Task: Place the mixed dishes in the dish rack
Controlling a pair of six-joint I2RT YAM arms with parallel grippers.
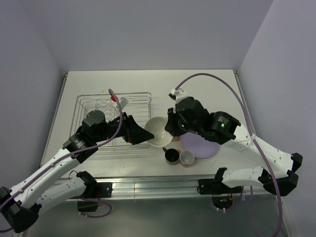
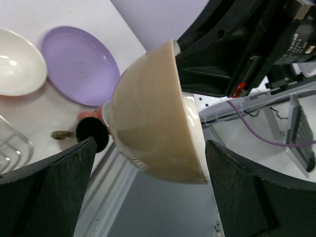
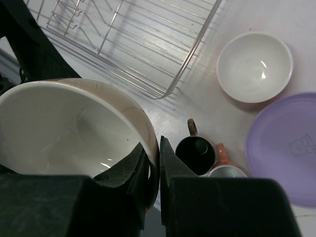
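Observation:
A beige bowl (image 1: 158,131) with a white inside hangs tilted above the table, just right of the dish rack (image 1: 113,118). My right gripper (image 3: 159,148) is shut on its rim, one finger inside and one outside. My left gripper (image 2: 150,143) is open, with its fingers (image 2: 54,173) on either side of the beige bowl (image 2: 148,123) and apart from it. On the table lie the lilac plate (image 3: 286,148), a white bowl (image 3: 254,66), a dark cup (image 3: 196,153) and a pink cup (image 3: 224,170).
The wire rack (image 3: 128,39) holds no dishes in the part I can see. The two cups (image 1: 177,157) stand together near the table's front edge, below the held bowl. The right arm (image 1: 212,126) hangs over the plate (image 1: 200,147).

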